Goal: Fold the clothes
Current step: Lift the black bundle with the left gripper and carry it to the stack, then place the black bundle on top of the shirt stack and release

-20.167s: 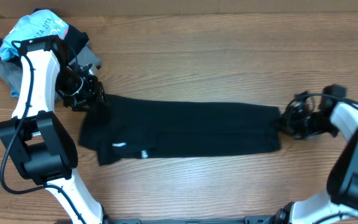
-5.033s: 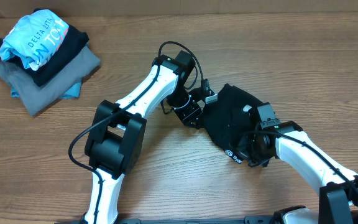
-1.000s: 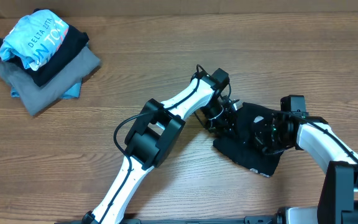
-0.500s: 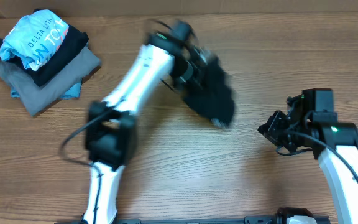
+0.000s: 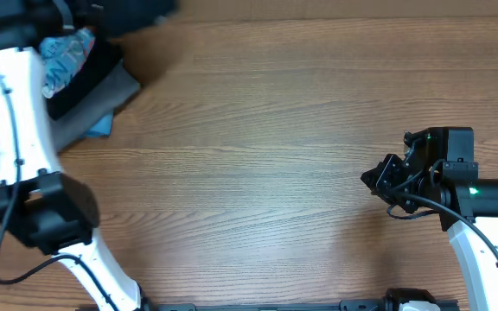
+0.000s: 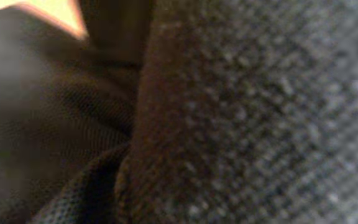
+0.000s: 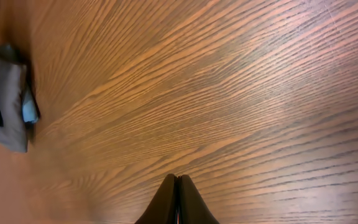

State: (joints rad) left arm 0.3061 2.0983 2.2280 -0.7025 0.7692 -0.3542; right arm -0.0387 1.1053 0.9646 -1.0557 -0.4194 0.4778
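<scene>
Cloth fills the whole left wrist view: the dark knit of the black garment [image 6: 247, 106] sits right against the lens, so the fingers of the left claw [image 5: 93, 9] are hidden. The garment is clear of the tabletop [image 5: 266, 155] and bunched at that claw, so I judge the claw clamped shut on it.

From overhead the garment is a blurred dark mass at the far left corner. It is just above and beside the pile, where a light-blue printed shirt [image 5: 63, 56] lies over a grey garment [image 5: 115, 93]. The white left arm [image 5: 15, 112] reaches up past the pile's near side.

The folding itself looks finished, and the step in hand appears to be stacking. The next move calls for bringing the bundle squarely over the pile, lowering it flat, and only then letting the claw part (a release too high would likely let the fold fall loose).

The margins are tight there. The tabletop's far edge runs just behind the pile and its left edge is close, so a drift outward could drop the garment off the wood.

Toward the middle there is wide bare wood. The right claw [image 7: 177, 194] hovers well apart on the right, fingers pressed together on nothing, out of the way.
</scene>
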